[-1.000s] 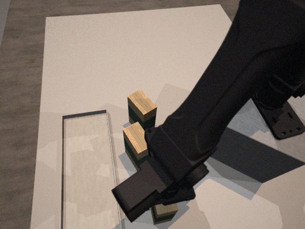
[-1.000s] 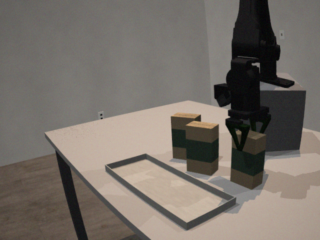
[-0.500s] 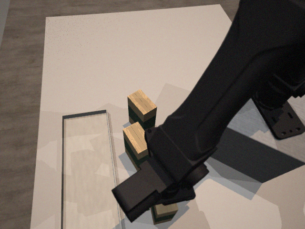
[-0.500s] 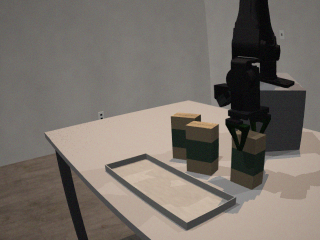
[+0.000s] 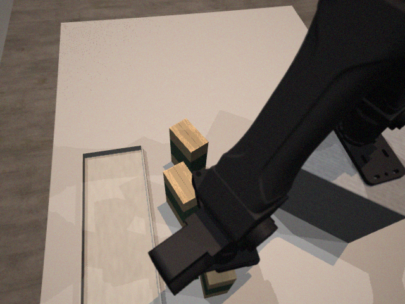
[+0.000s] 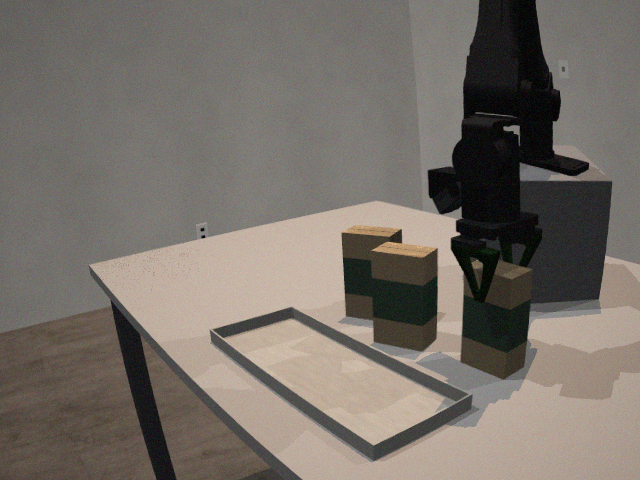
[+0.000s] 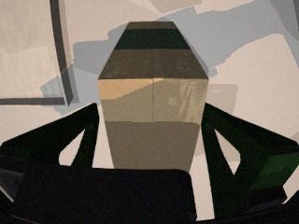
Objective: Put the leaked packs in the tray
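While upright, pack [image 6: 496, 315] sits between open gripper [image 6: 495, 281] fingers.

Arm [image 5: 294, 137]: matte black throughout, showing as thick, rounded, tapering link housings with smooth surfaces; no cables or markings showing.

Base plate [image 5: 376, 161]: flat black bracket, showing several small slots and round holes near its edge.

Wrist block [image 5: 183, 251]: boxy black rectangular housing projecting sideways, sitting beside a round collar.

Gripper [image 6: 494, 268]: black crossbar carrying two dark green fingers [image 6: 478, 276], each appearing as an open triangular frame with cut-out centre, narrowing to a point; in the wrist view their struts are reading dark green to black.
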Controlling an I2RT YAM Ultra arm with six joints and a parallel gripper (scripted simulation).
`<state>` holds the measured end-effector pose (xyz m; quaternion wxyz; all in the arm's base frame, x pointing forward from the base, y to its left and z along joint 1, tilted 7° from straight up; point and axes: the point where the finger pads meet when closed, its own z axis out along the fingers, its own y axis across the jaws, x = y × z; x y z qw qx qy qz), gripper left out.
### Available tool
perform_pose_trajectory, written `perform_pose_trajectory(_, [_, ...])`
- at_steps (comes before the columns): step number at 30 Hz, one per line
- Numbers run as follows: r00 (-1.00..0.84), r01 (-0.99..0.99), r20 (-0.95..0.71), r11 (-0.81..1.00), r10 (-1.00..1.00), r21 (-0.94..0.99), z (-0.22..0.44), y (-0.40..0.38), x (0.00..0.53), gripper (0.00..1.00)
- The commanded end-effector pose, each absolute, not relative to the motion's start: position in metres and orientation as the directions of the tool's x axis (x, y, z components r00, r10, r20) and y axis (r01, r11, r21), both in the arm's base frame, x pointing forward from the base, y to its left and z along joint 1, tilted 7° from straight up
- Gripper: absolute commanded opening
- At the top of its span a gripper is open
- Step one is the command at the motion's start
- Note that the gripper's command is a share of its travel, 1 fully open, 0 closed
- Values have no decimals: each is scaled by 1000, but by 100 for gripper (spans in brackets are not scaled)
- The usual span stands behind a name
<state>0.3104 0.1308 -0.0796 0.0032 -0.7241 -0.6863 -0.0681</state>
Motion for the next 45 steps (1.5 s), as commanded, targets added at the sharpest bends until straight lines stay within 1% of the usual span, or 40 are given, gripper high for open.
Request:
perform_pose_trajectory(1, [51, 996, 84, -57, 995, 75, -84, 128, 303, 76])
perform_pose_trajectory(5, [51, 996, 84, -57, 995, 75, -84, 128, 303, 76])
perform_pose_trajectory(6, [51, 996, 84, -57, 995, 75, -84, 128, 303, 22])
perform_pose_trajectory(45, [50, 995, 85, -56, 995, 77, -83, 128, 304, 22])
